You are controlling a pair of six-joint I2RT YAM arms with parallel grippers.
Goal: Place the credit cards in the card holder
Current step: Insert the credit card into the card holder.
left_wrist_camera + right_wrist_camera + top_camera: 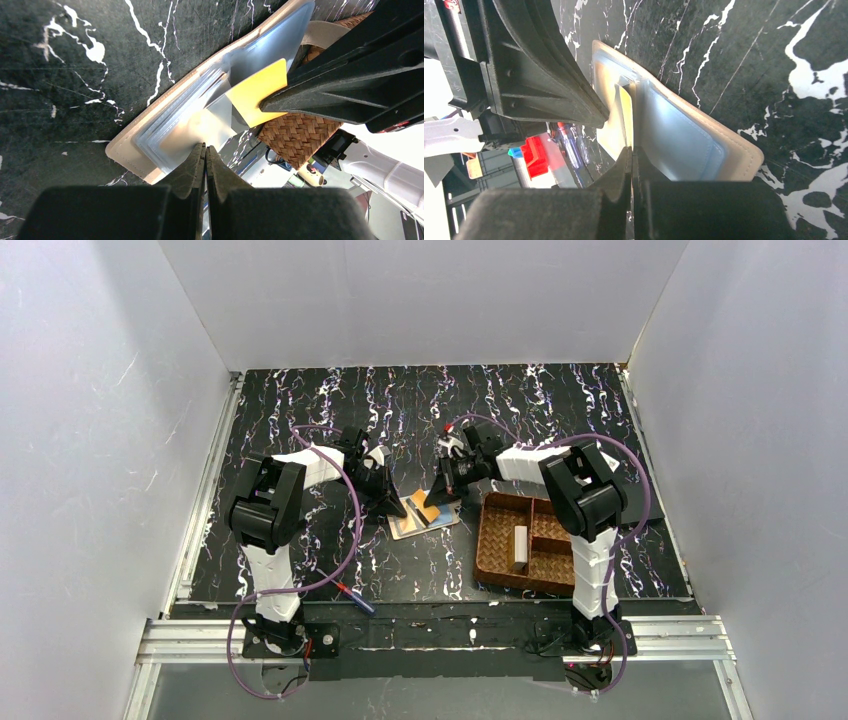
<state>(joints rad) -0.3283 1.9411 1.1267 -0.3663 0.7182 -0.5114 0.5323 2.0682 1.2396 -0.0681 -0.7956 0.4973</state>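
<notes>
Robotics lab test cell, black white-veined table (300, 400) boxed on three sides by plain white panel walls (420, 300), aluminium extrusion rail (190, 640) along table's near edge, left arm base (272, 632) and right arm base (592, 638) bolted there, purple cables (355, 512) looping over table.

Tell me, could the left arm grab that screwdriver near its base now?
Probably not yet: the left end effector is shut on a clear sleeve of the card holder, so it must let go first. The screwdriver lies uncovered near that arm's base.
</notes>
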